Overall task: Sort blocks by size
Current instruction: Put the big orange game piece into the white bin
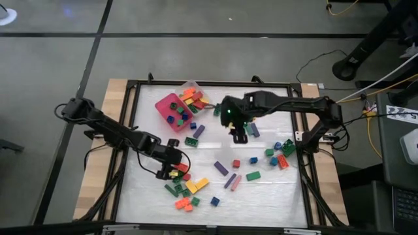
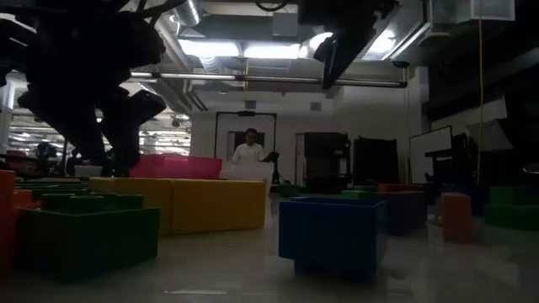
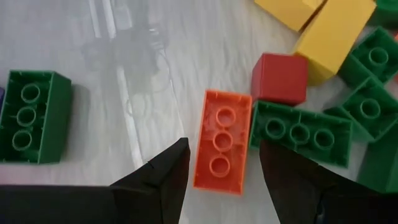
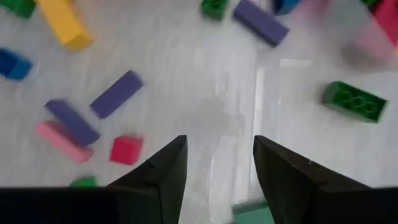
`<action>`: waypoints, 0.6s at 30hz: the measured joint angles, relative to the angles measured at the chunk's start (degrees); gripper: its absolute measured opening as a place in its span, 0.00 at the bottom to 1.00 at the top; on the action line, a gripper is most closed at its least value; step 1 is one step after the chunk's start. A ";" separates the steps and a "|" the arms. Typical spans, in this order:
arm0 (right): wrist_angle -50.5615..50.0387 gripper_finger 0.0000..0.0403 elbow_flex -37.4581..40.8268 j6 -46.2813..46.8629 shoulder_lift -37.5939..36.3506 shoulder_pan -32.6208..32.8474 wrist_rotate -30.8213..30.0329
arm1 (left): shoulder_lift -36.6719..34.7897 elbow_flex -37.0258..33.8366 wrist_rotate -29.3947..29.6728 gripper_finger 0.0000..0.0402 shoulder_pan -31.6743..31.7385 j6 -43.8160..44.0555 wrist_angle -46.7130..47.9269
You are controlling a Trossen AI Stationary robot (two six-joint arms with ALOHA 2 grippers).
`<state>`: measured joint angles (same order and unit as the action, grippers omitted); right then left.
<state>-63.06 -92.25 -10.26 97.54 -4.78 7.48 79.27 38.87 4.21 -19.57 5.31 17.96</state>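
Blocks lie scattered on the white table: a pile at the near left [image 1: 186,189], a few bars in the middle [image 1: 228,175], a group at the right [image 1: 277,153]. My left gripper [image 1: 171,172] is open low over the near-left pile. In the left wrist view its fingers [image 3: 221,183] stand on either side of an orange brick [image 3: 222,146] that lies on the table with its hollow underside up, and they do not touch it. My right gripper [image 1: 240,135] is open and empty above the middle of the table [image 4: 217,168].
A pink tray [image 1: 163,104] and a clear tray [image 1: 191,85] with several blocks stand at the far middle. Green bricks [image 3: 301,132], a red block [image 3: 280,78] and yellow bars [image 3: 336,34] crowd the orange brick's side. A black frame [image 1: 134,117] borders the table.
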 joint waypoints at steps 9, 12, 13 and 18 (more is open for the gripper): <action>-3.75 0.45 0.07 3.02 0.00 6.99 -0.83 | 3.61 0.00 -0.15 0.45 0.00 -1.47 -0.39; -5.14 0.45 0.07 4.50 0.00 9.16 -1.03 | 4.68 0.00 -0.13 0.45 0.00 -1.46 -0.51; -6.10 0.45 0.07 4.94 0.00 9.94 -1.48 | 4.93 0.00 -0.13 0.45 0.00 -1.55 -0.58; -11.70 0.45 0.07 7.10 0.00 13.03 -6.30 | 6.05 -0.02 0.09 0.45 0.05 -2.65 -0.52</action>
<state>-74.76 -92.18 -3.16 97.54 8.24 1.19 85.32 38.85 4.30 -19.52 2.66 17.44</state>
